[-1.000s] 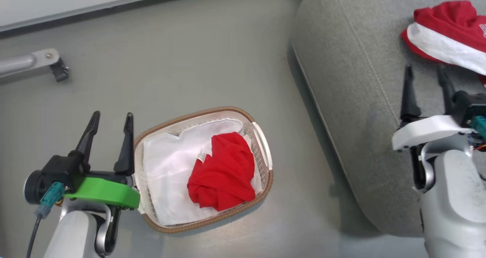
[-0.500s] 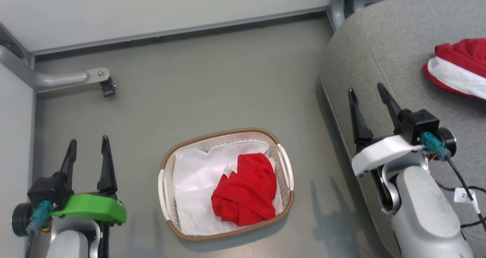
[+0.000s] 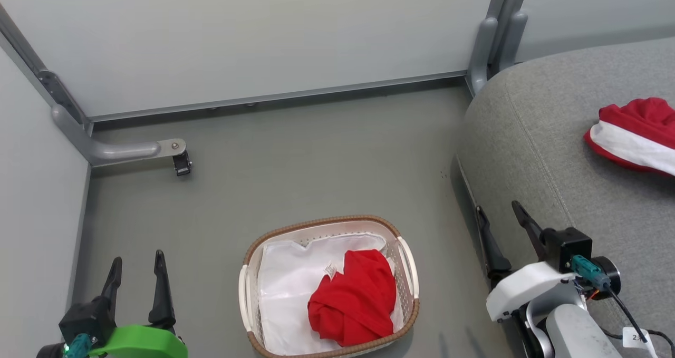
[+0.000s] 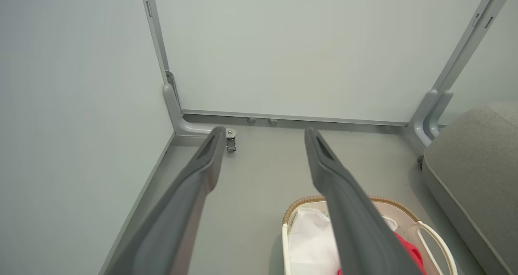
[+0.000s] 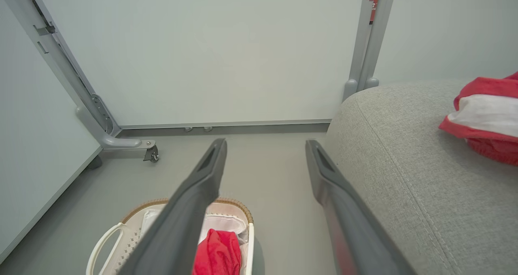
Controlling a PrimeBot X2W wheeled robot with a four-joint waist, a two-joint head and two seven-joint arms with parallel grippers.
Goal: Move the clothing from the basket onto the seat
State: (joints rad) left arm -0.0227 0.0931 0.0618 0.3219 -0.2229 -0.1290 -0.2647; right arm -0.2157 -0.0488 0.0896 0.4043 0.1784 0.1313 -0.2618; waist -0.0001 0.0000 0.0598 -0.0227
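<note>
Since the small white perforated plastic basket (image 3: 316, 222) with brown woven rim sits on the floor (image 3: 316, 152) between both arms, either could plausibly reach it. Plain red garment (image 3: 356, 297) lies bunched inside, on the white liner (image 3: 287, 294). Red garment with white panels (image 3: 633, 134) rests on the large grey fabric seat (image 3: 553, 163), well right of the basket. Left gripper (image 3: 137, 258), left of basket: fingers spread, empty. Right gripper (image 3: 496, 206), right of basket: spread, empty, likely readied for picking.
</note>
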